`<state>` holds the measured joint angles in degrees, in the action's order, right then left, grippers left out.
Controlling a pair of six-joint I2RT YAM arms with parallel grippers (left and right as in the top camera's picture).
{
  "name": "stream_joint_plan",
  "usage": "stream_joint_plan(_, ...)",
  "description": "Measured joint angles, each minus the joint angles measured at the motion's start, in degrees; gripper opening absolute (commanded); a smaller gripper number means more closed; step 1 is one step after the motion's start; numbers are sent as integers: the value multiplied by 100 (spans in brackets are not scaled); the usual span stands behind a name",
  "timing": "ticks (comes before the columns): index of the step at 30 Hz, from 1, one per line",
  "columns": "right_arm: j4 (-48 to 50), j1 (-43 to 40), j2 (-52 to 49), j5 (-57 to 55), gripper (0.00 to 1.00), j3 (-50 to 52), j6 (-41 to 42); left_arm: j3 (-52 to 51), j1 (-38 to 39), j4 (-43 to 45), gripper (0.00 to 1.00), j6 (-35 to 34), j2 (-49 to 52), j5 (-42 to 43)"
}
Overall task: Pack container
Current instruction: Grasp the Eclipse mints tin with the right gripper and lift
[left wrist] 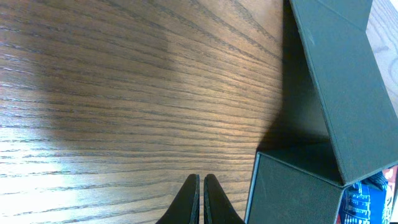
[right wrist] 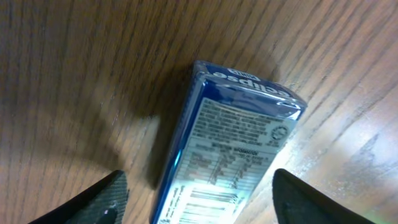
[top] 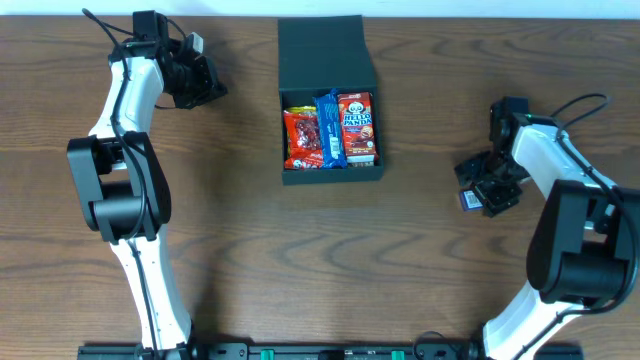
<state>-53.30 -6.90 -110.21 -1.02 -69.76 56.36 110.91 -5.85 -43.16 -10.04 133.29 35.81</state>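
The dark teal-black box (top: 331, 174) lies open at the table's top middle, its flap lid (top: 324, 52) folded back. Inside are a red packet (top: 301, 138), a blue packet (top: 328, 127) and a red Hello Panda box (top: 358, 128). My left gripper (top: 205, 85) is shut and empty, left of the lid; its closed fingers (left wrist: 201, 199) hover over bare wood beside the box wall (left wrist: 292, 186). My right gripper (top: 490, 190) is open, its fingers (right wrist: 202, 199) on either side of a blue Eclipse gum pack (right wrist: 233, 130) lying on the table, not touching it.
The wooden table (top: 250, 260) spreads around the box. The gum pack's end shows beside the right gripper in the overhead view (top: 467, 200). Both white arms stand at the front left and front right.
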Motion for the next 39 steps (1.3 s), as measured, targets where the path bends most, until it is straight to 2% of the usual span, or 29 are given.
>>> stream_joint_plan(8,245,-2,2,24,73,151,-2,0,0,-2,6,0,0,0)
stream_joint_plan(15,422,-4,2,39,56,162,-9,0,0,0,6,0,0,0)
stream_joint_plan(33,612,-7,2,24,43,170,-319,0,0,-2,6,0,0,0)
stream_joint_plan(39,890,-7,2,114,32,162,-542,0,0,0,6,0,0,0)
